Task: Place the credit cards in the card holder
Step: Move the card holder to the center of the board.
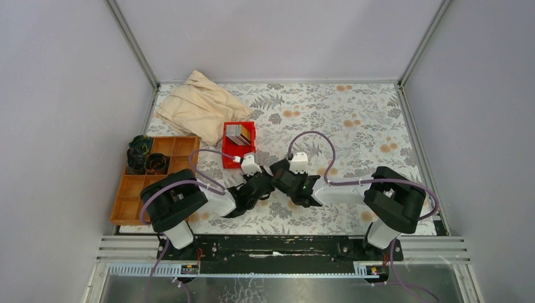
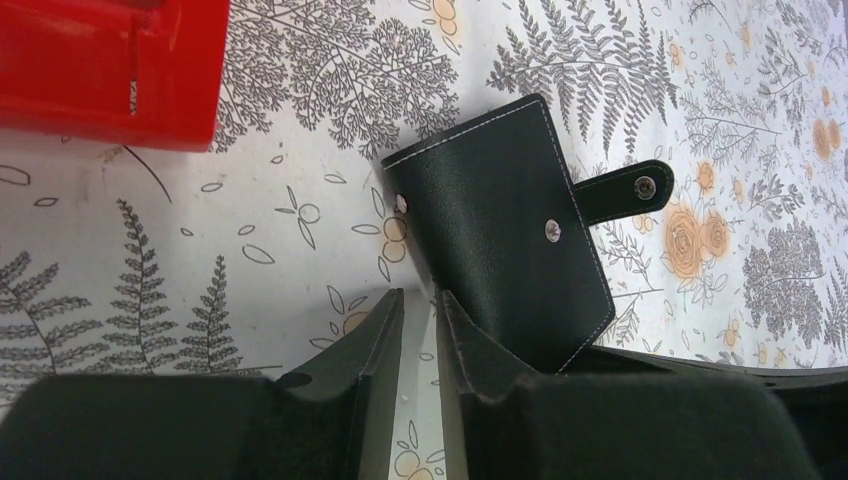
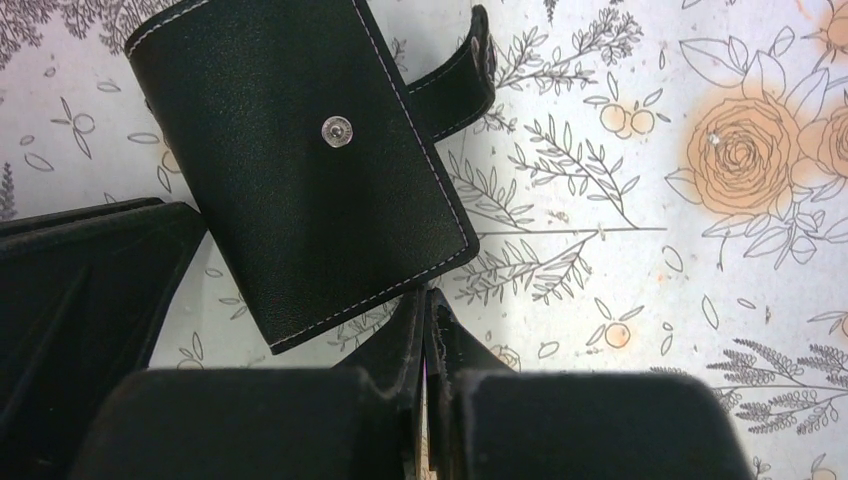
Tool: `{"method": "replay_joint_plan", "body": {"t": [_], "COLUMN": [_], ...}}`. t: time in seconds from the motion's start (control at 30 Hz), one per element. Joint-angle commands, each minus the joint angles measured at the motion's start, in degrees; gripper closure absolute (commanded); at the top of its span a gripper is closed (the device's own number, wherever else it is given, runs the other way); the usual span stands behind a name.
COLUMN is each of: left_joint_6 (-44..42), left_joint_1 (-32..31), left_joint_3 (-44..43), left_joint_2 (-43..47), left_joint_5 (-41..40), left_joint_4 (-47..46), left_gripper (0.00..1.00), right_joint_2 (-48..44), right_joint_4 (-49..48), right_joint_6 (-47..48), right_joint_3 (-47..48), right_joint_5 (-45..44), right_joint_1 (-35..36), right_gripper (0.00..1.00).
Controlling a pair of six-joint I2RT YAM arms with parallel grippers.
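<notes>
The card holder [image 2: 500,230] is a black wallet lying closed on the flowered table, with its clasp tab [image 2: 625,190] unfastened and sticking out. It also shows in the right wrist view [image 3: 310,170]. My left gripper [image 2: 420,300] stands at its near left edge, jaws a narrow gap apart with nothing between them; the right finger [image 2: 470,340] touches the wallet's edge. My right gripper [image 3: 425,300] is shut and empty at the wallet's near corner. The credit cards [image 1: 238,134] stand in the red bin [image 1: 228,154]. In the top view both grippers [image 1: 271,178] meet and hide the wallet.
The red bin [image 2: 110,70] is close behind and left of the wallet. A beige cloth [image 1: 199,107] lies at the back left. A brown compartment tray [image 1: 135,189] with dark objects [image 1: 139,154] lies along the left edge. The left arm's gripper shows in the right wrist view [image 3: 80,280].
</notes>
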State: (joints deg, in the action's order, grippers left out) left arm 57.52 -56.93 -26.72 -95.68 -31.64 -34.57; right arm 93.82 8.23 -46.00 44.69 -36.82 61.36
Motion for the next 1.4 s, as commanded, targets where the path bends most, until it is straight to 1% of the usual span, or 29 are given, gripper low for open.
{"method": "replay_joint_plan", "body": {"t": [0.0, 0.2, 0.43, 0.5, 0.6, 0.7, 0.77, 0.83, 0.97, 1.0, 1.03, 1.07, 1.1, 1.13, 1.17, 1.2, 1.27, 1.3, 1.33, 1.37], "left_joint_6": [-2.82, -3.43, -4.08, -3.90, -2.89, -1.54, -1.28, -1.31, -2.58, -3.12, -4.18, -5.26, -6.32, -7.35, -8.53, -9.85, -13.06, -14.95, -16.67, -18.88], "left_joint_1": [0.46, 1.39, 2.32, 2.32, 2.25, 2.10, 1.15, -0.35, -3.92, -4.46, -4.54, -4.74, -4.75, -4.75, -4.71, -4.71, -4.72, -4.71, -4.68, -4.62], "left_joint_3": [-3.43, -4.07, -4.52, -3.70, -1.47, 1.35, 2.88, 3.73, 3.55, 3.31, 3.34, 3.34, 3.31, 3.26, 3.19, 3.22, 3.51, 3.65, 3.81, 3.88], "left_joint_2": [-2.96, -3.67, -2.80, -1.47, 1.63, 6.01, 9.58, 13.48, 23.14, 26.13, 29.98, 32.90, 35.68, 38.44, 40.92, 43.31, 47.27, 48.85, 50.03, 50.87], "left_joint_5": [1.24, 1.66, 1.55, 1.25, 0.56, 0.19, -0.91, -2.59, -6.76, -7.44, -7.55, -7.53, -7.72, -8.15, -8.93, -9.73, -11.30, -11.79, -12.23, -12.30], "left_joint_4": [4.00, 3.93, 5.28, 5.98, 7.40, 9.30, 11.03, 14.00, 21.81, 23.92, 25.23, 26.42, 27.64, 28.82, 29.63, 30.13, 28.96, 27.87, 26.53, 25.42], "left_gripper": [0.74, 0.74, 0.71, 0.69, 0.63, 0.57, 0.54, 0.52, 0.47, 0.44, 0.42, 0.39, 0.36, 0.32, 0.26, 0.21, 0.07, 0.03, 0.00, 0.00], "right_joint_2": [4.44, 6.05, 5.13, 3.70, 0.92, -3.14, -5.48, -7.82, -13.28, -15.09, -16.97, -18.85, -20.66, -22.16, -23.43, -24.33, -24.12, -23.44, -22.52, -21.29], "right_joint_4": [-4.28, -5.44, -5.02, -4.26, -2.58, -0.89, -0.64, -0.75, -0.26, -0.71, -1.59, -2.92, -4.68, -7.91, -10.53, -12.11, -14.36, -15.97, -17.32, -18.02], "right_joint_6": [2.15, 3.09, 3.46, 3.46, 3.25, 2.65, 3.17, 4.33, 7.72, 9.04, 10.96, 13.27, 15.76, 18.77, 22.52, 26.25, 32.88, 35.78, 37.81, 39.70], "right_joint_3": [2.70, 3.66, 3.35, 3.02, 2.06, 0.52, -0.44, -1.24, -1.26, -1.34, -1.40, -1.41, -1.40, -1.44, -1.38, -0.54, 2.07, 3.14, 4.34, 5.85], "right_joint_5": [6.03, 7.63, 7.37, 6.97, 6.24, 4.58, 3.59, 2.06, -1.93, -3.22, -4.23, -4.92, -6.08, -6.82, -6.94, -6.73, -6.69, -6.96, -7.30, -6.84], "right_joint_1": [2.24, 1.95, 1.99, 1.94, 2.28, 3.18, 4.06, 5.20, 6.37, 6.32, 6.36, 6.34, 6.38, 6.32, 6.36, 6.32, 6.32, 6.32, 6.25, 6.08], "right_gripper": [1.00, 1.00, 1.00, 1.00, 0.99, 0.96, 0.90, 0.79, 0.53, 0.47, 0.40, 0.34, 0.27, 0.22, 0.13, 0.09, 0.08, 0.09, 0.12, 0.15]}}
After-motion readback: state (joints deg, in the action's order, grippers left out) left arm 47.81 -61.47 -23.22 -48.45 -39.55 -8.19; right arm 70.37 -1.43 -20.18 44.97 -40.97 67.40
